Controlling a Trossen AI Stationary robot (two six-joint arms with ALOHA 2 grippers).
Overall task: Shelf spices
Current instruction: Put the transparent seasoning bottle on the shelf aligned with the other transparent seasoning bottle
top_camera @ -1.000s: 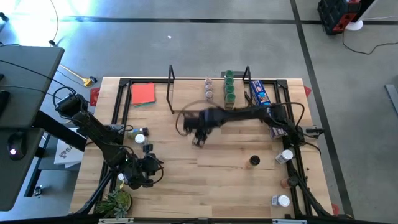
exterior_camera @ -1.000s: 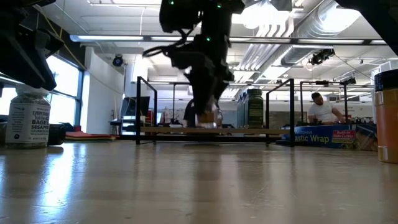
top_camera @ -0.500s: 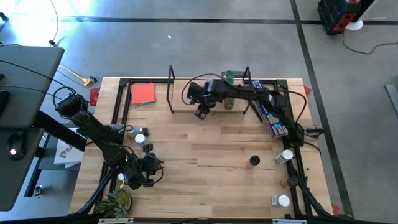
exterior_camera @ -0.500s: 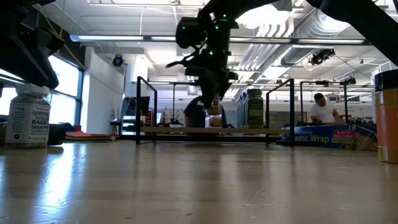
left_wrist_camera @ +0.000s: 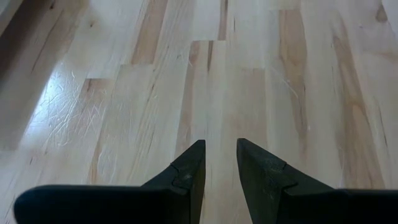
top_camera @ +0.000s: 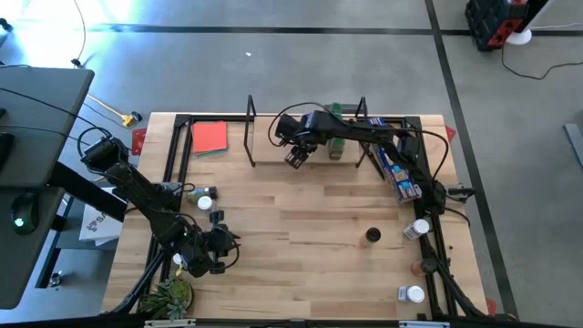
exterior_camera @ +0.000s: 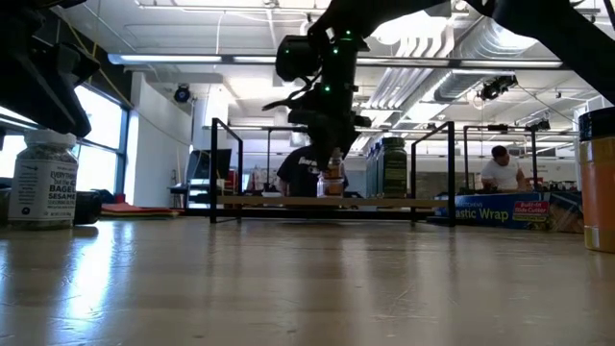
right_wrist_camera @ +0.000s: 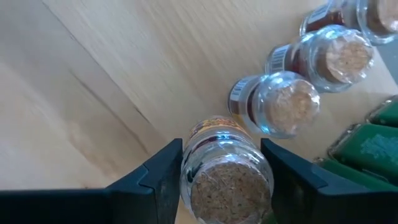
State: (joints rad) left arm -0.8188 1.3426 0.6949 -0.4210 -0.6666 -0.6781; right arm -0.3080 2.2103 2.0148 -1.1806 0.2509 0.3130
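Observation:
My right gripper [top_camera: 296, 157] is over the near edge of the shelf [top_camera: 273, 162], a light board between black end frames. It is shut on a clear spice jar [right_wrist_camera: 224, 174] with a pale speckled top. Three like jars [right_wrist_camera: 283, 102] [right_wrist_camera: 336, 56] stand in a row on the board just beyond it, beside green-capped jars [top_camera: 335, 128]. In the low view the held jar [exterior_camera: 333, 180] hangs upright just over the board [exterior_camera: 327, 202]; I cannot tell if it touches. My left gripper [top_camera: 219, 246] waits near the front left, fingers [left_wrist_camera: 221, 163] a narrow gap apart, holding nothing. My right gripper pinches the jar's upper sides [right_wrist_camera: 186, 163] between its two fingers, one on each side just below the top. The fingers come from above, pointing down. The jar stays upright below the gripper, its base at the board's level.
Loose jars stand on the table: two at the left [top_camera: 202, 200], a black-capped one [top_camera: 373, 236], and several along the right edge [top_camera: 419, 228] [top_camera: 412, 293]. A blue package [top_camera: 393, 166] lies right of the shelf, and a red card [top_camera: 209, 137] to its left. A plant [top_camera: 173, 293] sits at the front left.
My right gripper has carried the jar from the middle of the table toward the far edge, up to the shelf. It has then settled over the board, beside the row of jars. The jar has stayed upright in the hold.

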